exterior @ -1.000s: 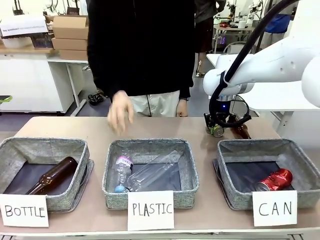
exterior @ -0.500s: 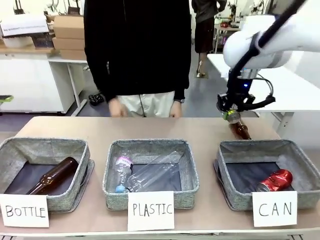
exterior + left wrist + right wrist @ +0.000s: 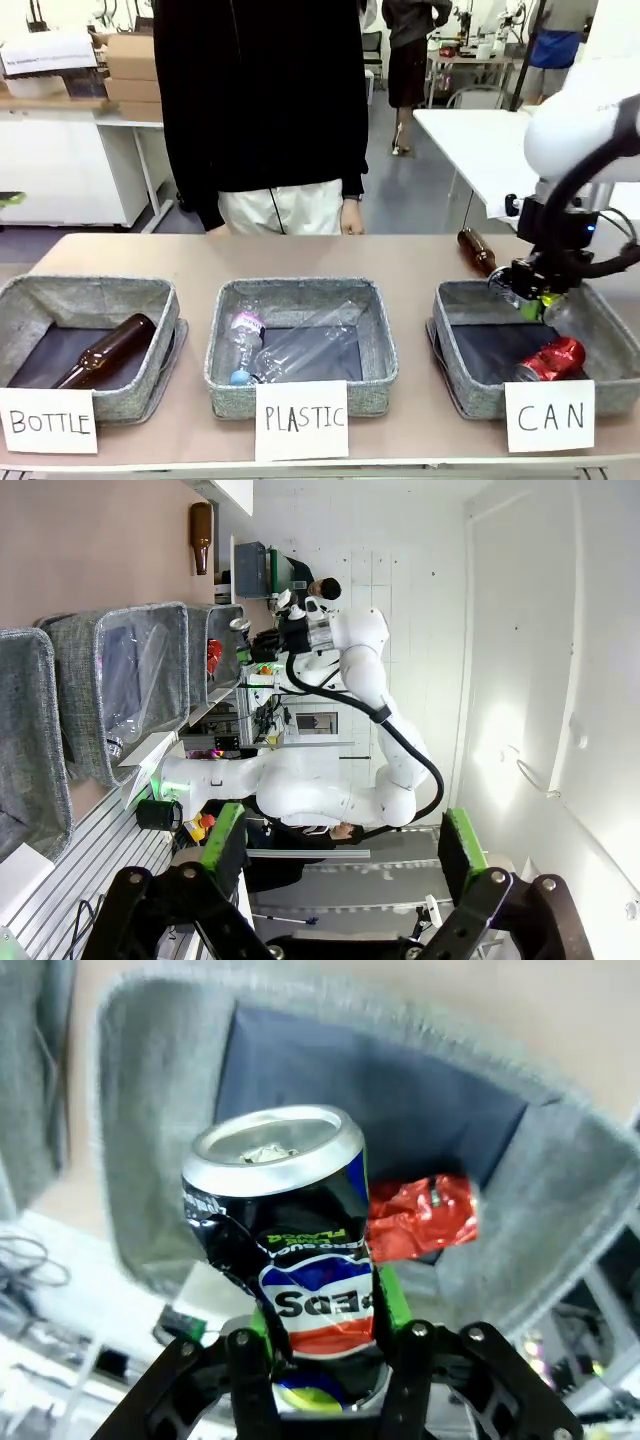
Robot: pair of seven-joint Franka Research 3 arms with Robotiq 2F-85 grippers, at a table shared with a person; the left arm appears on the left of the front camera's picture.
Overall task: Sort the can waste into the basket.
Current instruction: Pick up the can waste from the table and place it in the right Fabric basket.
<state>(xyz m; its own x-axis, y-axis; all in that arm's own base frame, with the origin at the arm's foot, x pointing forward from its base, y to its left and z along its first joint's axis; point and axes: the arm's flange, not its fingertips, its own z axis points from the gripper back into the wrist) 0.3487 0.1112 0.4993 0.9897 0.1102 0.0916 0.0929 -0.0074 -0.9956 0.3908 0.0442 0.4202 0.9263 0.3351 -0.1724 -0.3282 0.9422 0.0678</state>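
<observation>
Carried from above the table's far edge a second ago, the dark blue can (image 3: 290, 1250) now hangs over the CAN basket (image 3: 470, 385), pinched in my right gripper (image 3: 530, 300), whose green pads close on its lower body while its silver top points away from my wrist. Directly beneath, in the right wrist view, the dented red can (image 3: 420, 1217) already lies on the basket's dark lining. Thin-walled and already creased near my fingers, this can looks light and easily crushed, with a slick printed skin, so I judge a gentle hold across the body safer than a grip on the rim. My left gripper (image 3: 340, 855) waits with fingers spread wide on nothing, off to the side of the baskets. A brown glass bottle (image 3: 478, 250) lies on the table beyond the basket, and the person (image 3: 260, 100) stands at the far side, hands down.
</observation>
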